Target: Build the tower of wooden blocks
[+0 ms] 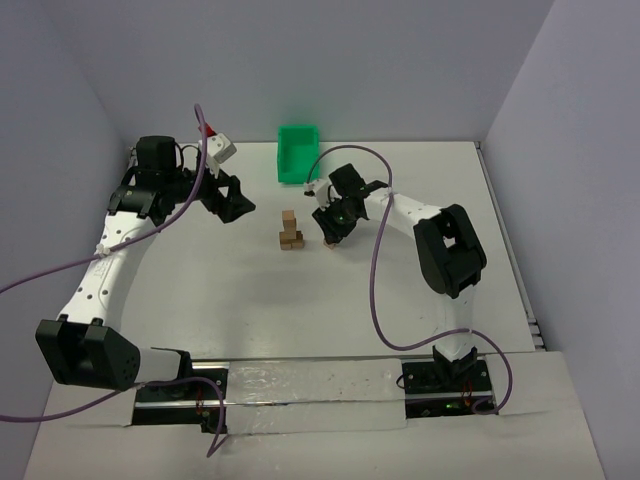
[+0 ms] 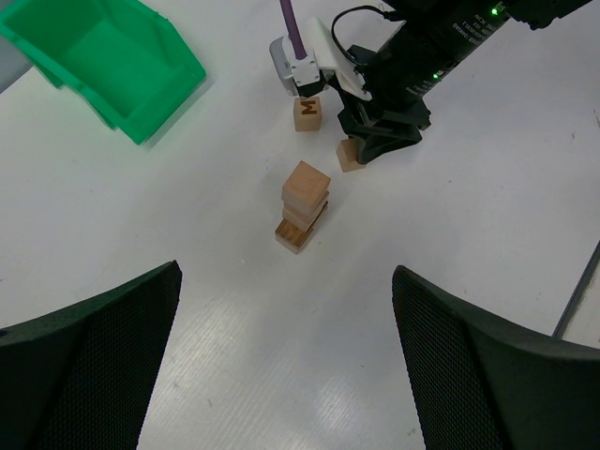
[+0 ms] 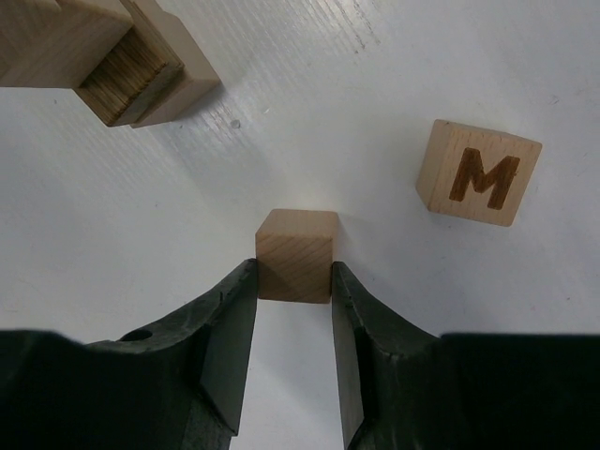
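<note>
The right pincer grasps a plain block on the desk, tower at its ten o'clock; the left pincer hangs released.

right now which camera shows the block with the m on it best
The right wrist view: the M block sits close, its letter plain to read. The left wrist view shows it small; from the top view I cannot pick it out.
</note>
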Motion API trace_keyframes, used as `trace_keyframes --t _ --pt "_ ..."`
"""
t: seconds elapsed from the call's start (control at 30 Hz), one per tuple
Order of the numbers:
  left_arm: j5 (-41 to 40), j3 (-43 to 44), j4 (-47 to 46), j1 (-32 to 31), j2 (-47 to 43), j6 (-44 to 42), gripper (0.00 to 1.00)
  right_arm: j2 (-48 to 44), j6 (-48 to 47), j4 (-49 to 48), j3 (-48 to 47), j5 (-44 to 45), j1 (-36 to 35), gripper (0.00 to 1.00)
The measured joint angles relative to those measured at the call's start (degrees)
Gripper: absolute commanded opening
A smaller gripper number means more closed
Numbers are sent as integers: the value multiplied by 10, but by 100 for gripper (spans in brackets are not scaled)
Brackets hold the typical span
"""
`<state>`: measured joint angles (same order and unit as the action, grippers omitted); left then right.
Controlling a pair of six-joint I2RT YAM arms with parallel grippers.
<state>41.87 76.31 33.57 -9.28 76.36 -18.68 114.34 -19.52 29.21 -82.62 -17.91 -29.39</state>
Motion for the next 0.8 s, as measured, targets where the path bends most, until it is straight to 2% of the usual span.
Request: trace_keyframes --t 0.2,0.4,0.6,0.8 --pt "0 -14 -8 0 0 1 99 -2 -9 4 0 1 0 35" --pt "-3 -26 -19 0 0 5 99 -32 -31 61 -14 -3 0 33" --pt "-15 -33 -30 4 5 16 99 -75 -70 143 -115 -25 0 28" --pt "0 -33 -30 43 32 30 98 -81 -117 221 -250 -55 0 27"
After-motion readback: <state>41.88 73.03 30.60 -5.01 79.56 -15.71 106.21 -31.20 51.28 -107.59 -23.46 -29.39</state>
